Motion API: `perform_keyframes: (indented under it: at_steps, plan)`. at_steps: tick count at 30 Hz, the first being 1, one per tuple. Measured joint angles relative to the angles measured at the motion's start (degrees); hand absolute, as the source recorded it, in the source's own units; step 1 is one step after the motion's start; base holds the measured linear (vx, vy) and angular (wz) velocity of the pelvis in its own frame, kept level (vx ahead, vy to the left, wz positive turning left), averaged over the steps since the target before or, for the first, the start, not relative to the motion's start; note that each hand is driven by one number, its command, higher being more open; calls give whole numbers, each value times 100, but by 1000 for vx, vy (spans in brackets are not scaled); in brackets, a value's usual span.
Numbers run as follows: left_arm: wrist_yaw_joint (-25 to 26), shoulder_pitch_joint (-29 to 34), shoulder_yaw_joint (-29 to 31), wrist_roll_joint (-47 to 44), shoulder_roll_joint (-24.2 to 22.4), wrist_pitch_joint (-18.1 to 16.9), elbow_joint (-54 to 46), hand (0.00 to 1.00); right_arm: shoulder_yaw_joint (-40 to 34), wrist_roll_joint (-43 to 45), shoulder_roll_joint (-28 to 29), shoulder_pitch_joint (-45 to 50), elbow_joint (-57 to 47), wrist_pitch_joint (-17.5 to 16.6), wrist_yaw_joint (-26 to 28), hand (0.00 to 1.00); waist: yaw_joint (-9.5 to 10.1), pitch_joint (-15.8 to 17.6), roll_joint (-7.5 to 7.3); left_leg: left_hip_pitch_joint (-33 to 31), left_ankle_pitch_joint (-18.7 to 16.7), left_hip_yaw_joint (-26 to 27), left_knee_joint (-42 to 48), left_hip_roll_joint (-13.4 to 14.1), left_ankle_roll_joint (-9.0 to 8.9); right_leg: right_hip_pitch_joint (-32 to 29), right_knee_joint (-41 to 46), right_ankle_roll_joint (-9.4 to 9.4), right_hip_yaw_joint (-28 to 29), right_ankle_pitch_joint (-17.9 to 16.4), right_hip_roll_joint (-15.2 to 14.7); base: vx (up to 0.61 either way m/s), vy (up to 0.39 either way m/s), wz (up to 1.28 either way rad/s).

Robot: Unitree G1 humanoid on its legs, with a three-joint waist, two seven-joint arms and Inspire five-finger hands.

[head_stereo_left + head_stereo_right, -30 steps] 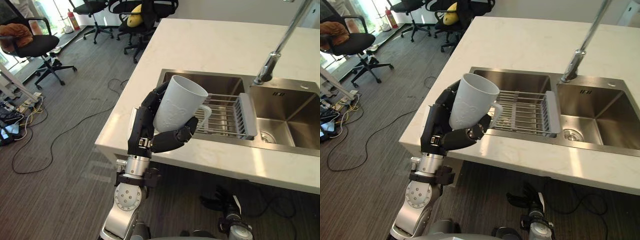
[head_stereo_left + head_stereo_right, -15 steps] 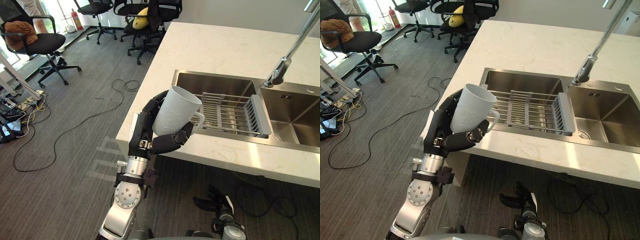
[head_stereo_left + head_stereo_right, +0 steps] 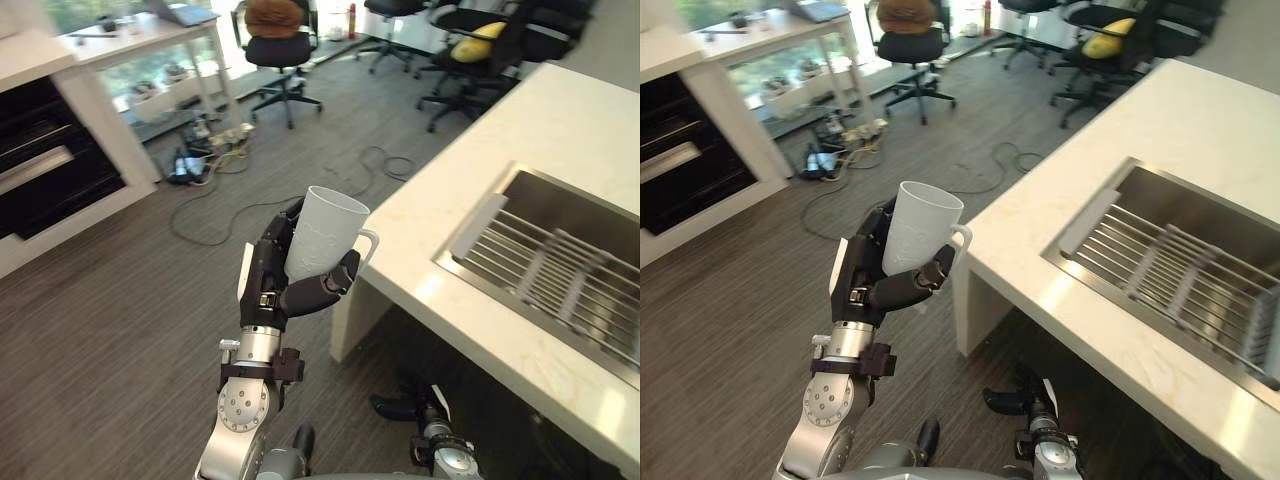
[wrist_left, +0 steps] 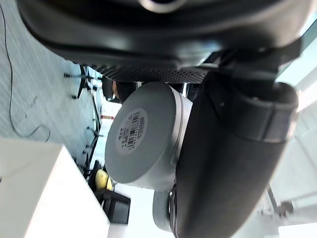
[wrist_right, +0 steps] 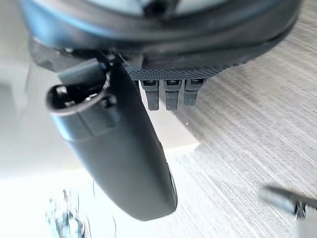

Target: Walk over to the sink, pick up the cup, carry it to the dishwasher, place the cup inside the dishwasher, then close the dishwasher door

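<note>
Some of the cup (image 3: 325, 232) hides within the clasping left hand (image 3: 268, 292).

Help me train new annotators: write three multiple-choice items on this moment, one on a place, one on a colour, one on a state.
1. Where is the cup? A in the sink; B in the left hand; C on the counter.
2. What colour is the cup? A white; B red; C black.
3. The left hand is: A open; B shut on the cup; C shut, empty.
Answers: 1 B, it sits in that hand's grasp; 2 A, its wall and base are white; 3 B, fingers and thumb wrap it.
</note>
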Motion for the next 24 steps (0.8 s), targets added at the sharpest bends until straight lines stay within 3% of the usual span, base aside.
perform_keyframes:
  at_steps: [1, 2, 4, 7, 8, 9, 11, 13, 17, 18, 19, 20, 23, 24]
  plan:
    - [-8, 3, 16, -3, -41, -50, -17, 30, 1, -2, -29, -2, -10, 3, -22, 90, 10, -10, 16, 21, -113, 535, 339, 225, 10, 84, -22, 18, -150, -20, -23, -16, 90, 66]
    - [-17, 23, 44, -6, -71, -101, -20, 30, -2, -8, -61, -4, -59, 2, -32, 90, 0, -79, 133, 136, -178, 583, 218, 307, -32, 68, 71, 41, -223, -116, 5, 12, 116, 57]
    - [-24, 32, 142, -30, -21, -122, -9, 30, 8, -63, -23, -133, -69, 9, -40, 90, 19, -46, 55, 202, -184, 614, 40, 90, 54, 18, 130, 63, -87, -240, -133, 45, 139, 16]
    - [-21, 61, 310, -155, -34, -97, -9, 30, 51, -133, 104, -210, -162, 19, -20, 90, -4, -22, 13, 139, -499, 637, 321, -152, 240, -62, 512, 196, -35, -431, -465, 100, 190, 7]
    - [-20, 67, 312, -175, -55, -82, -6, 30, 91, -227, 106, -238, -156, 41, 1, 90, -21, -10, 16, 198, -645, 623, 462, -266, 297, -132, 1010, 293, 46, -462, -676, 186, 204, 23]
    - [-28, 75, 287, -175, -61, -69, -11, 30, 194, -268, 86, -274, -154, 97, 21, 90, -38, -10, 29, 288, -709, 574, 532, -344, 390, -418, 1868, 261, 290, -443, -864, 205, 194, 29]
    - [-63, 75, 233, -173, -35, -54, -9, 30, 245, -296, 156, -327, -167, 117, 64, 90, -162, 19, 19, 504, -808, 335, 556, -419, 481, -860, 3079, 74, 857, -400, -923, 247, 145, 63]
    - [-59, 71, 230, -172, -33, -43, -9, 30, 284, -362, 198, -333, -268, 111, 67, 90, -226, 16, 8, 693, -837, 89, 453, -427, 475, -1180, 3503, 9, 1392, -599, -646, 243, 51, 71]
    - [-39, 11, 87, -171, 26, -43, 44, 30, 333, -405, 176, -325, -462, 50, 86, 90, -292, 14, 6, 987, -825, -418, 192, -523, 352, -1756, 2611, -15, 2341, -798, 49, 205, -57, 59]
    - [-40, -6, 43, -171, 31, -44, 59, 30, 354, -405, 175, -323, -466, 50, 90, 90, -315, 15, 8, 994, -834, -516, 192, -523, 305, -1828, 2436, 7, 2481, -785, 156, 231, -182, 95]
    - [-48, -66, -98, -171, 85, -48, 157, 30, 432, -406, 161, -267, -508, 51, 97, 90, -320, -7, -46, 999, -928, -698, 294, -557, 128, -1869, 1667, 70, 2744, -381, 303, 186, -176, 78]
    - [-60, -90, -138, -169, 101, -57, 235, 30, 446, -407, 154, -248, -506, 51, 109, 90, -327, -11, -60, 1010, -966, -742, 358, -572, 69, -1846, 1636, 253, 2761, -127, 295, 234, -243, 82]
    - [-180, 17, -349, -167, -11, -8, 443, 30, 512, -450, -33, -16, -763, 76, 141, 90, -275, -165, 222, 999, -1110, -897, 420, -235, -172, -1537, 1398, 97, 2277, -163, 478, 170, -179, 52]
    - [-210, 19, -387, -166, -24, -8, 443, 30, 520, -450, -65, 22, -833, 78, 140, 90, -271, -168, 226, 993, -1106, -917, 418, -185, -208, -1472, 1357, 76, 2184, -167, 498, 151, -192, 60]
